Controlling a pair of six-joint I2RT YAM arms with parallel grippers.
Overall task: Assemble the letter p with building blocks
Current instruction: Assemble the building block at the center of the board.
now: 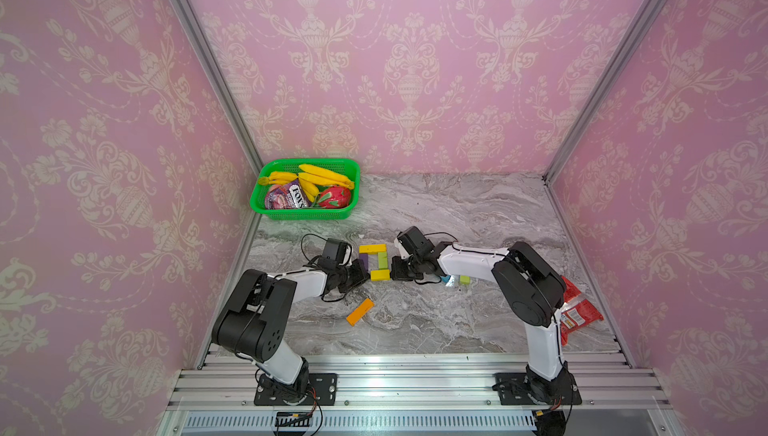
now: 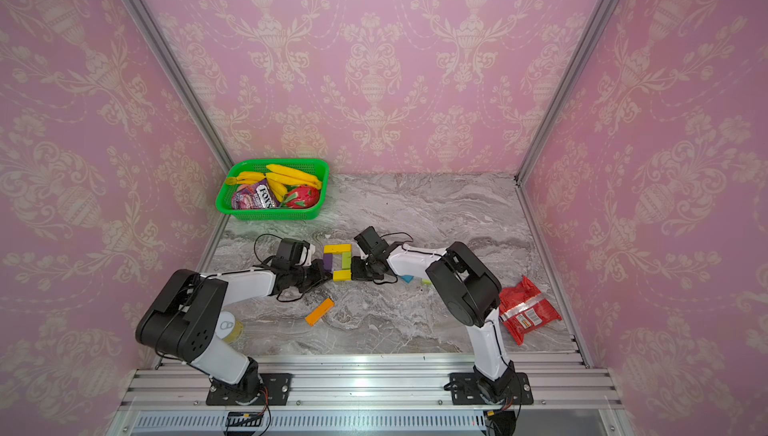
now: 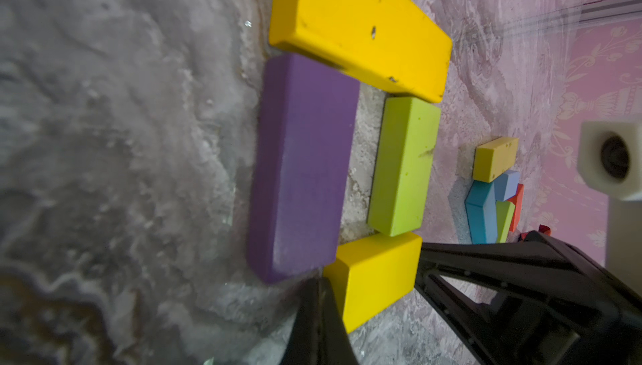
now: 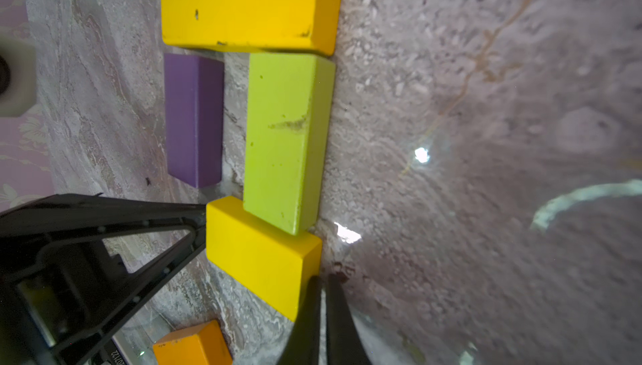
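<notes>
Four building blocks lie flat in a closed loop in both top views: a long yellow one [image 1: 372, 248], a purple one [image 1: 364, 265], a lime green one [image 1: 382, 260] and a short yellow one [image 1: 380, 275]. My left gripper [image 3: 321, 280] is shut, holds nothing, and its tip rests against one end of the short yellow block [image 3: 375, 273]. My right gripper [image 4: 323, 278] is also shut and empty, its tip at the other end of that block [image 4: 257, 252]. An orange block [image 1: 360, 312] lies apart, nearer the front. Several more blocks [image 3: 493, 200] are heaped under the right arm.
A green basket [image 1: 305, 214] with bananas, a packet and a red fruit stands at the back left. A red snack packet [image 2: 527, 309] lies by the right wall. Aluminium rails [image 1: 415, 376] run along the front edge, and pink walls close in three sides.
</notes>
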